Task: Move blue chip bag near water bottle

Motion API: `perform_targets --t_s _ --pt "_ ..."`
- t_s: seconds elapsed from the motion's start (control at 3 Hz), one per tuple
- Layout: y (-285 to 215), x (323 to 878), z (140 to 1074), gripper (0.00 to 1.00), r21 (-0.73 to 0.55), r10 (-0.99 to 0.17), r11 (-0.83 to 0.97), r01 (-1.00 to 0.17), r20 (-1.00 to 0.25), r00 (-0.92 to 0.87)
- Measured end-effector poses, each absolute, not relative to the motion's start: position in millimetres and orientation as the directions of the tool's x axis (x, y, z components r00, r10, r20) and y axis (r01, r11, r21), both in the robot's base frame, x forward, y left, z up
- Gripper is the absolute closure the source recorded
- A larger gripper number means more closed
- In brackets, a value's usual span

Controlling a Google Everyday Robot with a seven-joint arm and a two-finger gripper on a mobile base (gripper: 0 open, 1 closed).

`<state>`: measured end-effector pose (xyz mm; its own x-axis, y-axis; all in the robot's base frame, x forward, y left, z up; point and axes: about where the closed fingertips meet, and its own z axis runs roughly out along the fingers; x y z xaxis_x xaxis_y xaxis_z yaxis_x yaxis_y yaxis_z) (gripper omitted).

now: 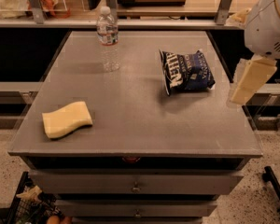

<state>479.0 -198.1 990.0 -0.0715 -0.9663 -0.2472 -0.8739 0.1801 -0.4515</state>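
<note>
Chips first: the blue chip bag (186,73) lies on the far right part of the grey table (130,125), well apart from the water bottle (108,38), which stands upright near the far edge, left of the middle. A yellow sponge (66,119) lies at the near left. Your gripper (246,80) hangs beyond the table's right edge, near the bag without touching it; it is wide open.
</note>
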Motion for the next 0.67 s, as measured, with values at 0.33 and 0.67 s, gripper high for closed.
perform_targets --t_s 0.33,0.67 --pt "-195 500 975 0.0 -0.471 -0.965 0.139 -0.871 -0.26 -0.013" --pt "-194 521 957 0.0 -0.487 -0.958 0.126 -0.864 -0.285 0.021"
